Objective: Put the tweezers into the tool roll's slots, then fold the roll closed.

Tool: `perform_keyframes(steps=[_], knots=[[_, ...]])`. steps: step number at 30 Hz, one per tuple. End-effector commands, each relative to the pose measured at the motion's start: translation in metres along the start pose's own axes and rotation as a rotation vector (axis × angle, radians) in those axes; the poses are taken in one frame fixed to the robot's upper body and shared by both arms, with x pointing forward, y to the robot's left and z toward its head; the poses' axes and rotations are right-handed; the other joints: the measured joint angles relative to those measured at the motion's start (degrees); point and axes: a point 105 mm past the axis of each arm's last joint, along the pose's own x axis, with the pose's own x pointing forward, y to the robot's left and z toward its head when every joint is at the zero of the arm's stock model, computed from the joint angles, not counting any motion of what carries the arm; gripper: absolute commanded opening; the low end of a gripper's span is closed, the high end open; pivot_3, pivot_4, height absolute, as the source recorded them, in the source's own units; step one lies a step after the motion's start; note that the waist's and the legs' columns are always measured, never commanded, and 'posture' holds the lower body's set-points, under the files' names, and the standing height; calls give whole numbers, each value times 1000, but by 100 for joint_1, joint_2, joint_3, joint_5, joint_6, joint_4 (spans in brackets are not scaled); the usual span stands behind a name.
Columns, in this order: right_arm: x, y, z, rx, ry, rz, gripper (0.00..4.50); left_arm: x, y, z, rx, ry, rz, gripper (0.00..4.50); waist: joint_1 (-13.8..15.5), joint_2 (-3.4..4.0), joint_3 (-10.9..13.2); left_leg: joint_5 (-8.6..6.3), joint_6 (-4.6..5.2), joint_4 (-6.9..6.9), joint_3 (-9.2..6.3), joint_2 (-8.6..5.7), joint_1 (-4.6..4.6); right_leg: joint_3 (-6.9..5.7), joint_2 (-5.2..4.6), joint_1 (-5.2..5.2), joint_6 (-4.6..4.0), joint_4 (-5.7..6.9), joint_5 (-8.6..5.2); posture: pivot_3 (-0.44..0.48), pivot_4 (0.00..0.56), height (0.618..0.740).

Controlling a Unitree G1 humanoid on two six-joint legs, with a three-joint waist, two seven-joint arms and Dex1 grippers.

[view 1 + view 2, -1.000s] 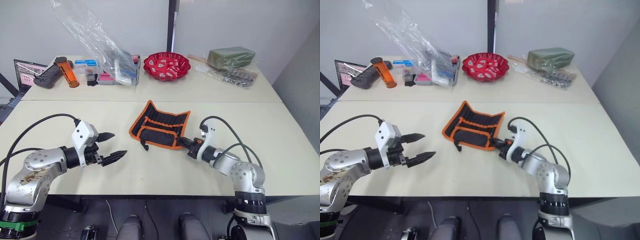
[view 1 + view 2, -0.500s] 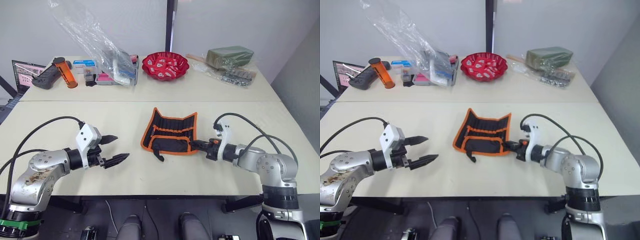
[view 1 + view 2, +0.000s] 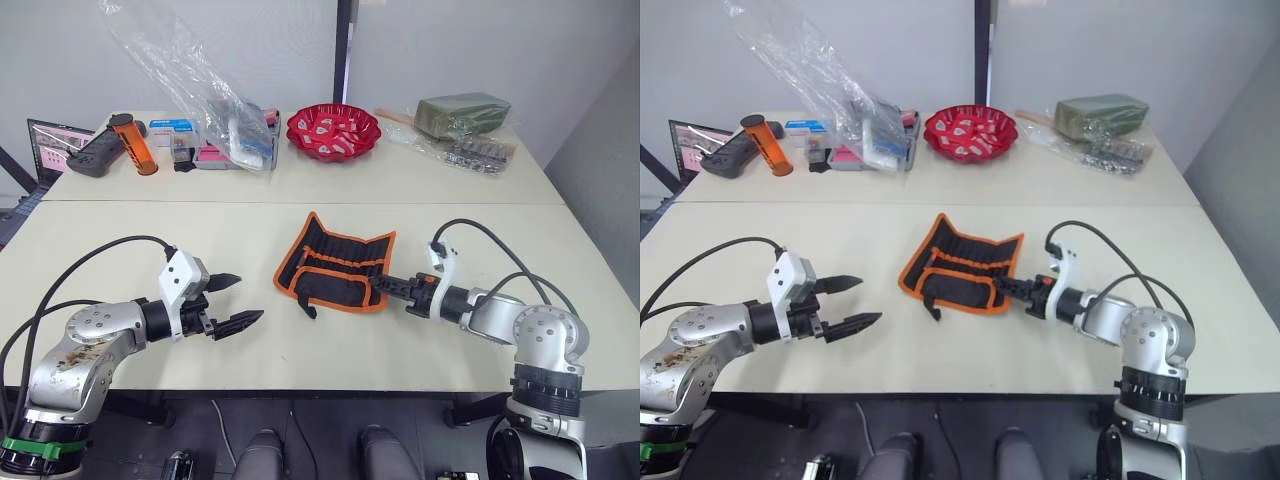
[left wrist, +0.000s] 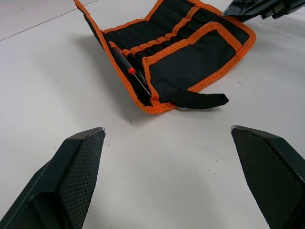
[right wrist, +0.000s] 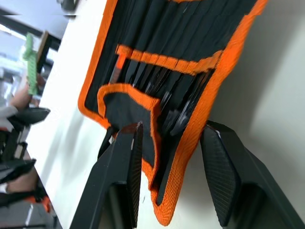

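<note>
You're in a lab or workshop: plain pale tables, bare walls, a laptop, bagged parts and cluttered tools.

Bright, even light; soft shadows; sharp.

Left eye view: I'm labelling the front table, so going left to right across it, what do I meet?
Left end effector, open → tool roll, lower flap folded up → right end effector, at the roll's right edge.

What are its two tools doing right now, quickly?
Left tool: open, holding nothing.
Right tool: open, fingers straddling the edge of the tool roll, not clamped.
</note>
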Motion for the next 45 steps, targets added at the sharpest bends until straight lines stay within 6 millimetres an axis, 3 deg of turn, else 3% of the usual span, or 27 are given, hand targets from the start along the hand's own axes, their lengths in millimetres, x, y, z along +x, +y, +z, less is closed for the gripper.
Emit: perform_keyframes(steps=[1,5,9,11,23,30,45], knots=[[-1,3,5,28,-25,22,1907,0,3,10,52,-12,-4,4500,-2,0,0,0,0,0,0,0,0,0,0,0,0,0,0,0,150,740],[1,-2,0,73,-20,8,1907,1,2,10,56,-5,-9,4500,-4,1,0,0,0,0,0,0,0,0,0,0,0,0,0,0,150,740],[1,0,4,109,-49,28,827,-1,3,10,52,-2,-5,4500,-5,2,1,0,0,0,0,0,0,0,0,0,0,1,0,0,150,740],[-3,2,8,123,-67,51,62,-2,3,9,49,-1,0,4500,-5,2,1,0,0,-1,0,0,0,0,-1,0,0,1,0,0,150,740],[0,21,16,64,23,127,20,-3,1,6,35,0,8,4500,-8,7,4,0,0,0,0,0,0,0,-1,-1,0,0,0,0,150,740],[27,19,6,-8,136,47,20,-2,-3,4,27,1,7,4500,-23,7,4,0,1,-1,0,0,-1,0,0,-2,0,0,0,0,150,740],[67,26,-3,9,139,40,20,-1,-13,-1,6,-9,26,4500,-26,8,4,0,1,0,0,1,1,0,0,-2,-1,2,1,0,150,740]])
